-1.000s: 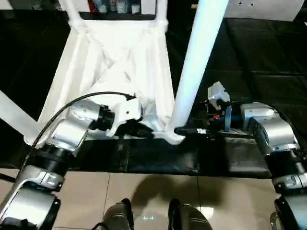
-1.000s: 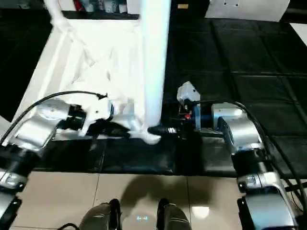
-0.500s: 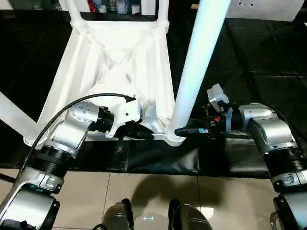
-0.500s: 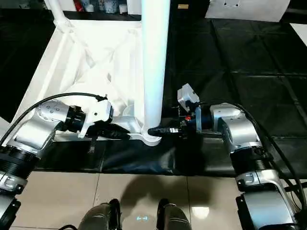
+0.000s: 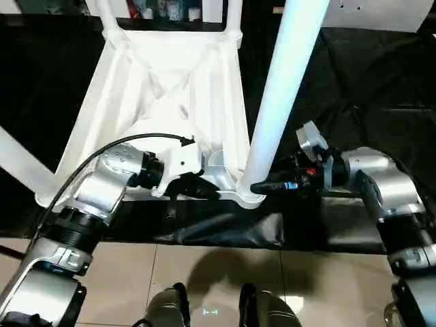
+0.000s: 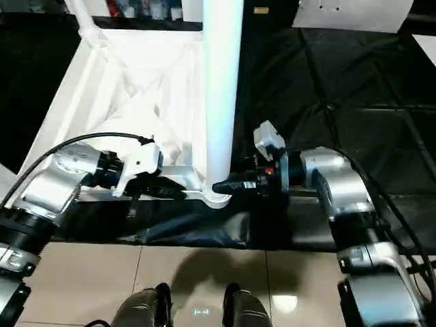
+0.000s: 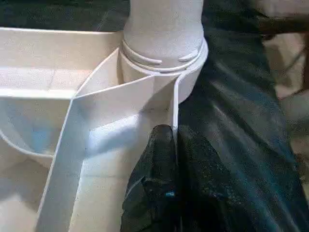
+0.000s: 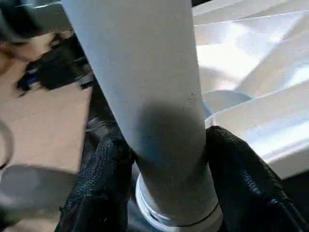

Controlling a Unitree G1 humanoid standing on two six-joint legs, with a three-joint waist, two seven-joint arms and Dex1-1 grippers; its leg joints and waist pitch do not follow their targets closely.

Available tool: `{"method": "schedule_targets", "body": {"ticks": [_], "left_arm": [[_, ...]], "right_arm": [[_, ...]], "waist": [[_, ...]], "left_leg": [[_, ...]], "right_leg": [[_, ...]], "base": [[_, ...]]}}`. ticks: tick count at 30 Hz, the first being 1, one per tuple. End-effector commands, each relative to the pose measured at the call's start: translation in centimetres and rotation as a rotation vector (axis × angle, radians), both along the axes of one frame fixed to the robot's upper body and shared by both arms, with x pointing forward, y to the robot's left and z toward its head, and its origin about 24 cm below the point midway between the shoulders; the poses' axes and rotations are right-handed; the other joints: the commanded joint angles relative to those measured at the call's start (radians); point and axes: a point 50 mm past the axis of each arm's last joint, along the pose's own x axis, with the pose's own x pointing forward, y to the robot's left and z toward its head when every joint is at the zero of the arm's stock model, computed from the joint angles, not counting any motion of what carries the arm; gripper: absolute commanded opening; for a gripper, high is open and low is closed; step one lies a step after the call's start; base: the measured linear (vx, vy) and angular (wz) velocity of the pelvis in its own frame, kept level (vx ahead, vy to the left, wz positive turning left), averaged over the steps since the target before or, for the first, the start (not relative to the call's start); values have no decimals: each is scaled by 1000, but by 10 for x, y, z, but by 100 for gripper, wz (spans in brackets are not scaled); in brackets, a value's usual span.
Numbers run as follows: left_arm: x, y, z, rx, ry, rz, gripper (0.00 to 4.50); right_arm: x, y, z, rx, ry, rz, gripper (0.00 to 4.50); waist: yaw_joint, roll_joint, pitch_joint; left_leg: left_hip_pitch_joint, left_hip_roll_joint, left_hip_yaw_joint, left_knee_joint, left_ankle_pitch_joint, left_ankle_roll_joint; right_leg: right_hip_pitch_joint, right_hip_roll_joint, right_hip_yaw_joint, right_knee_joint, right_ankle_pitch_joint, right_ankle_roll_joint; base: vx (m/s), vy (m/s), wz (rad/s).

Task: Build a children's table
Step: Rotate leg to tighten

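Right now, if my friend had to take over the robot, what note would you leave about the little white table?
Left gripper: pinched shut on the thin rim of the table top, beside the near corner socket.
Right gripper: fingers on both sides of the near leg, just above the socket.
The top lies upside down on the black mat, ribs up.
Done: near leg stands upright in its socket; other legs show at the far corners and the left edge.
Left: probably check this leg is fully seated, let go, then turn the table over.
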Motion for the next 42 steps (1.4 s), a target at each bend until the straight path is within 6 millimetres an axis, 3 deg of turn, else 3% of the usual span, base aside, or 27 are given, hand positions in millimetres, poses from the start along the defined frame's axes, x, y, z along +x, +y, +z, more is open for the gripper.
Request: {"method": "schedule_targets", "body": {"ticks": [1, 3, 6, 7, 9, 10, 11, 14, 15, 17, 19, 20, 24, 26, 28, 30, 32, 35, 36, 42], "left_arm": [[6, -18, -5, -10, -12, 61, 0], [8, -20, -4, -11, -18, 81, 0], [19, -32, -1, -24, -46, 162, 0], [19, -33, -1, -26, -48, 169, 0], [27, -42, 3, -38, -57, 233, 0], [29, -45, 4, -41, -61, 254, 0], [32, -49, 6, -43, -67, 277, 0], [36, -58, 8, -45, -79, 316, 0], [39, -64, 11, -57, -88, 346, 0], [44, -76, 16, -76, -110, 396, 0], [45, -81, 17, -79, -118, 407, 0], [45, -83, 17, -85, -119, 407, 0], [43, -86, 17, -94, -116, 400, 0], [42, -81, 15, -91, -114, 373, 0], [41, -77, 13, -89, -110, 357, 0], [38, -68, 10, -82, -108, 320, 0], [36, -63, 8, -76, -99, 311, 0], [31, -50, 3, -53, -94, 253, 0], [29, -45, 1, -39, -98, 223, 0], [19, -25, -5, 10, -76, 105, 0]], "right_arm": [[0, 16, -13, -28, 18, -87, 200], [0, 18, -16, -38, 15, -121, 198], [3, 32, -23, -40, 20, -247, 196], [3, 33, -23, -40, 20, -258, 194], [8, 44, -24, -36, 13, -372, 193], [10, 48, -24, -33, 12, -424, 193], [12, 52, -24, -26, 15, -481, 193], [16, 61, -23, -2, 33, -603, 191], [19, 68, -22, 17, 45, -708, 191], [24, 81, -22, 96, 108, -899, 191], [25, 89, -20, 141, 128, -936, 191], [25, 94, -18, 163, 116, -927, 226], [24, 104, -12, 190, 70, -879, 267], [23, 94, -11, 171, 33, -871, 283], [24, 85, -11, 153, -5, -872, 314], [25, 66, -10, 124, -93, -818, 319], [24, 57, -8, 121, -122, -780, 353], [23, 34, -2, 111, -170, -670, 362], [21, 25, 1, 91, -192, -602, 385], [9, 3, 9, -22, -229, -267, 396]], "waist": [[-4, -8, -91], [-14, -12, -81], [-19, -10, -81], [-23, -11, -76], [-33, -12, -70], [-35, -13, -75], [-41, -12, -76], [-45, -8, -79], [-48, -11, -81], [-51, -5, -83], [-53, -2, -86], [-53, -1, -91], [-49, -3, -100], [-49, -9, -102], [-45, -8, -103], [-42, -14, -106], [-41, -18, -110], [-35, -15, -112], [-34, -16, -111], [-25, -18, -95]], "left_leg": [[31, 76, -31, -59, -125, 121], [35, 70, -40, -66, -216, 61], [42, 69, -45, -69, -248, 42], [42, 68, -43, -71, -260, 39], [55, 63, -51, -70, -331, 10], [57, 63, -54, -69, -338, 5], [51, 64, -59, -72, -339, 2], [49, 66, -61, -77, -330, 2], [49, 66, -60, -78, -334, 2], [54, 69, -60, -79, -344, -9], [53, 69, -62, -81, -352, -12], [47, 73, -58, -85, -319, -5], [40, 71, -45, -79, -224, 30], [41, 68, -39, -74, -194, 57], [39, 66, -37, -70, -165, 79], [32, 62, -33, -65, -127, 105], [26, 60, -33, -60, -92, 129], [17, 59, -32, -52, -49, 173], [20, 60, -30, -50, -55, 183], [29, 68, -33, -56, -157, 143]], "right_leg": [[62, -98, 59, -65, -306, -236], [64, -106, 56, -88, -510, -170], [58, -106, 56, -98, -575, -135], [54, -103, 55, -103, -594, -126], [48, -107, 47, -116, -709, -93], [50, -109, 45, -118, -721, -88], [56, -112, 42, -119, -723, -79], [57, -113, 39, -123, -677, -79], [56, -111, 39, -123, -654, -83], [47, -114, 44, -120, -623, -103], [53, -114, 42, -117, -584, -109], [60, -113, 48, -107, -476, -133], [68, -110, 59, -83, -283, -193], [69, -109, 62, -80, -256, -209], [72, -111, 62, -80, -260, -210], [78, -110, 61, -76, -244, -204], [80, -105, 61, -66, -199, -212], [81, -102, 60, -53, -122, -237], [78, -98, 59, -55, -125, -240], [70, -97, 57, -74, -338, -205]], "base": [[0, 0, 0], [-27, 6, -3], [-34, 11, -3], [0, 0, 0], [0, 0, 0], [0, 0, 0], [0, 0, 0], [0, 0, 0], [0, 0, 0], [0, 0, 0], [0, 0, 0], [0, 0, 0], [0, 0, 0], [0, 0, 0], [0, 0, 0], [0, 0, 0], [0, 0, 0], [0, 0, 0], [0, 0, 0], [0, 0, 0]]}}
